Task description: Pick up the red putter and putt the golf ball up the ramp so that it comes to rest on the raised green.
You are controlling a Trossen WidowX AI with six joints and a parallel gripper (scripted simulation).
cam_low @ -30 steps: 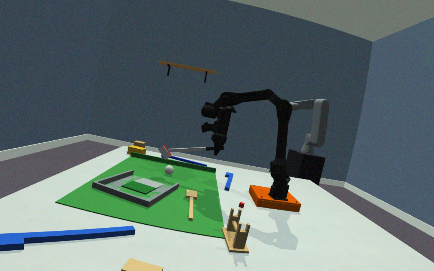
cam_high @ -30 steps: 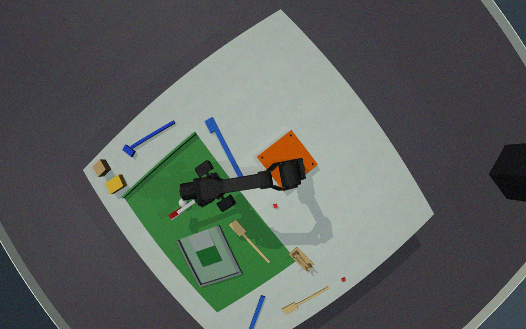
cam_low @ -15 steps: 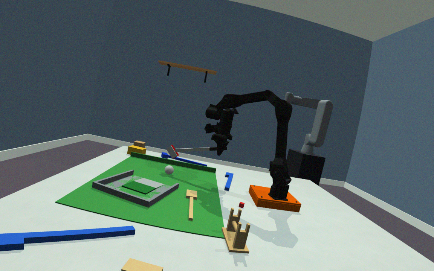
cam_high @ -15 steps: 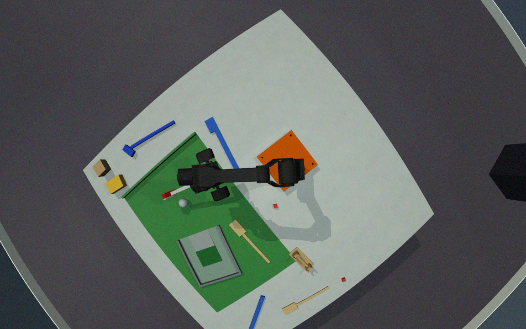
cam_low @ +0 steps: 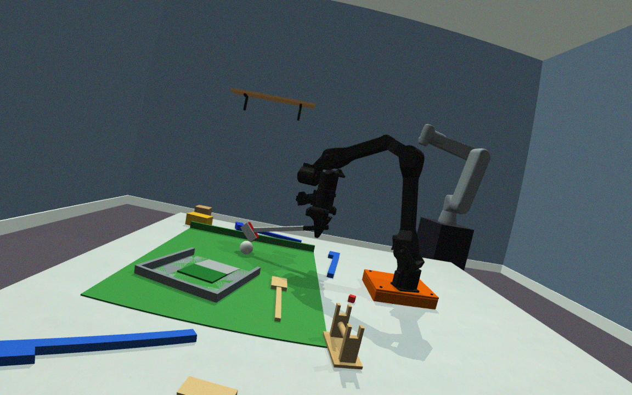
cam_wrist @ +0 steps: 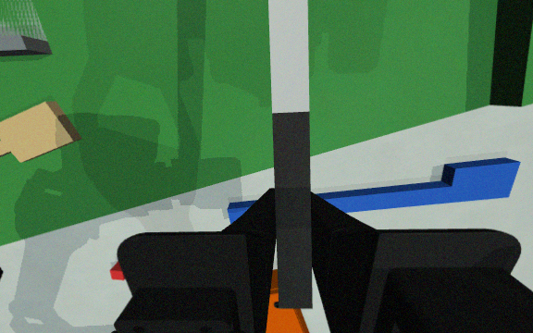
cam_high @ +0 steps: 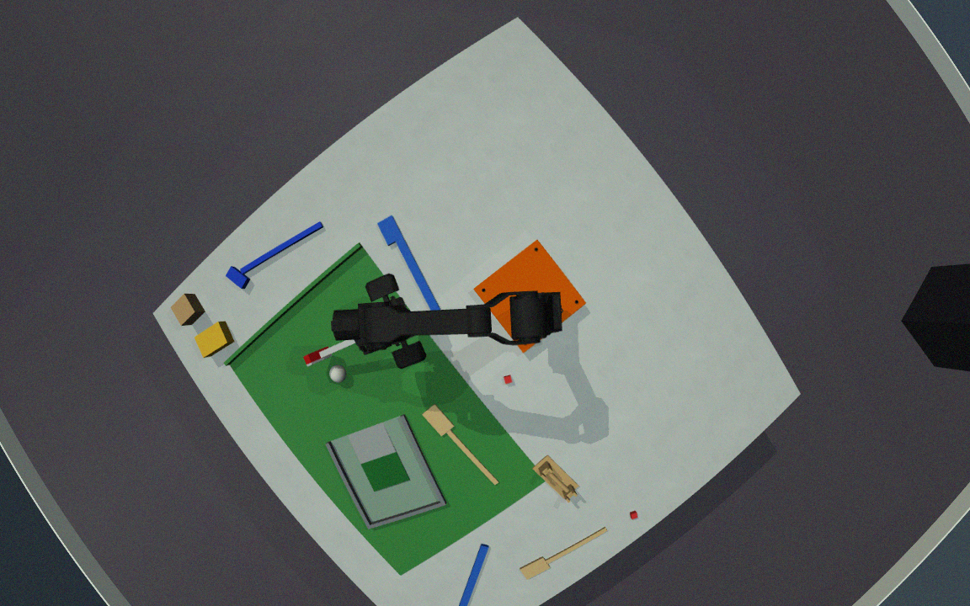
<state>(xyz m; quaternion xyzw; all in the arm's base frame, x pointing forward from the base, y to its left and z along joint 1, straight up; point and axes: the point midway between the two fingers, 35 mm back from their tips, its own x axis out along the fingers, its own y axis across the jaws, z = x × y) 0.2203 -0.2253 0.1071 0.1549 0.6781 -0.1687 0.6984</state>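
My gripper (cam_low: 317,231) (cam_wrist: 287,194) is shut on the dark grip of the putter (cam_wrist: 292,153) (cam_low: 278,229) (cam_high: 336,348), above the mat. Its red-and-grey head is tilted, close to the white golf ball (cam_high: 337,374) (cam_low: 246,247), on the ball's side away from the ramp. I cannot tell whether they touch. The ball rests on the green mat (cam_high: 285,399) (cam_low: 127,289). The light grey ramp (cam_high: 373,444) (cam_low: 216,266) leads to the dark green raised green (cam_high: 385,471) (cam_low: 203,272). The arm hides the fingers in the top view.
A grey wall (cam_high: 424,460) (cam_low: 175,283) runs around three sides of the raised green. A wooden mallet (cam_high: 439,421) (cam_low: 278,283) lies on the mat beside it. A low green wall (cam_high: 292,305) edges the mat's far end. Blue clubs (cam_high: 417,271) (cam_wrist: 484,178) lie beyond the mat.
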